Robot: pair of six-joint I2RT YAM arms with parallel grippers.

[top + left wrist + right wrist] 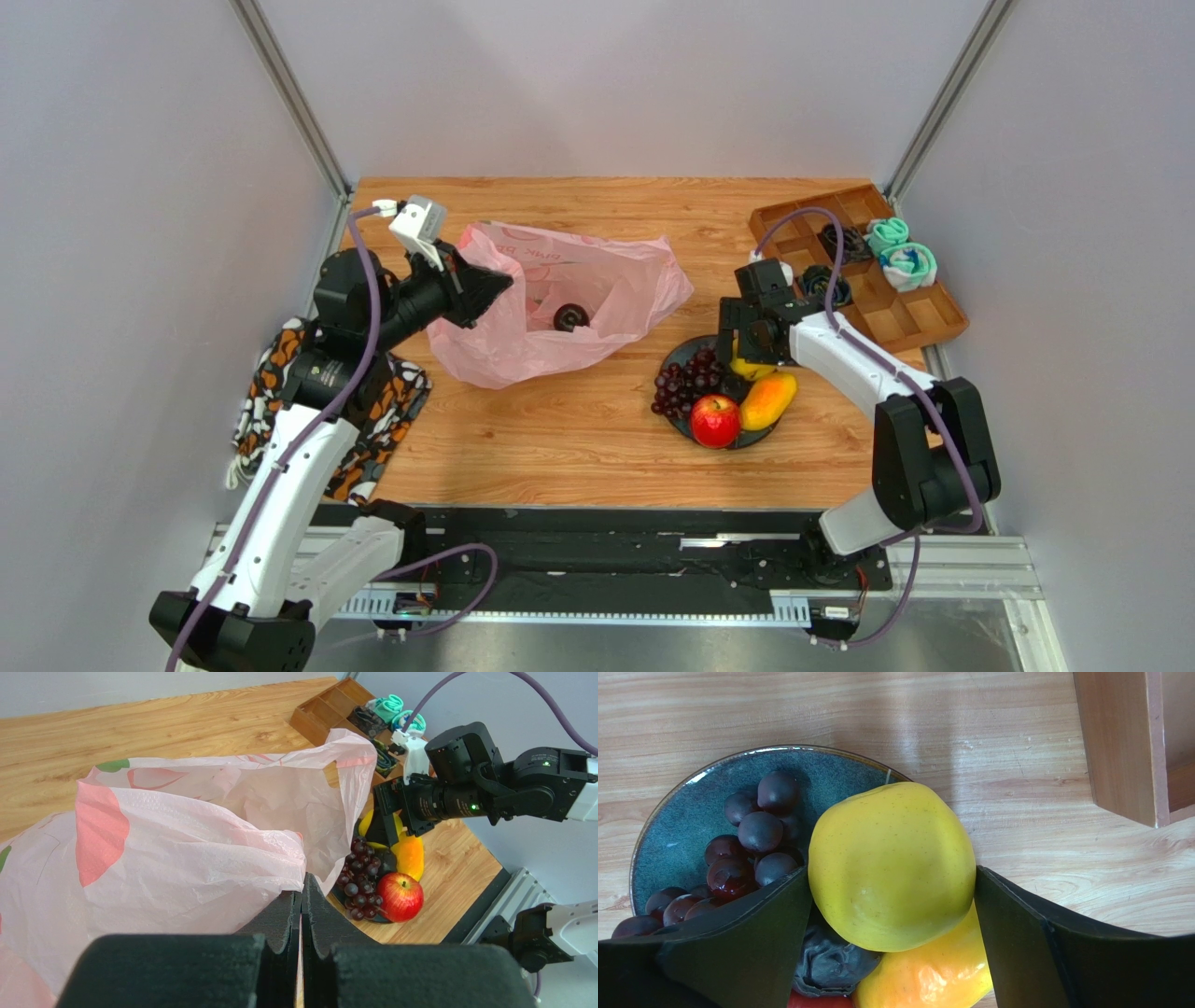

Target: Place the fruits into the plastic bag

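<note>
Plastic bag (561, 301) lies open on the counter (561, 448), its rim pinched between the clenched left fingers (284, 917); a dark ball (570, 318), seemingly a plum, sits inside. Right fingers (759, 931) clasp the yellow citrus (892, 864) on both sides at the blue plate (675, 833), beside grapes (759, 833), a yellow-orange fruit (769, 401) and red apple (714, 419).

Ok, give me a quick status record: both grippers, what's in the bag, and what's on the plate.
left gripper: shut on the plastic bag rim, holding its mouth open
right gripper: fingers pressed on both sides of the yellow round fruit, above the plate
fruit lifted: cannot tell
in bag: one dark ball
on plate: dark grapes, red apple, yellow-orange fruit
off to the sides: patterned cloth by the left arm, wooden tray at the right
</note>
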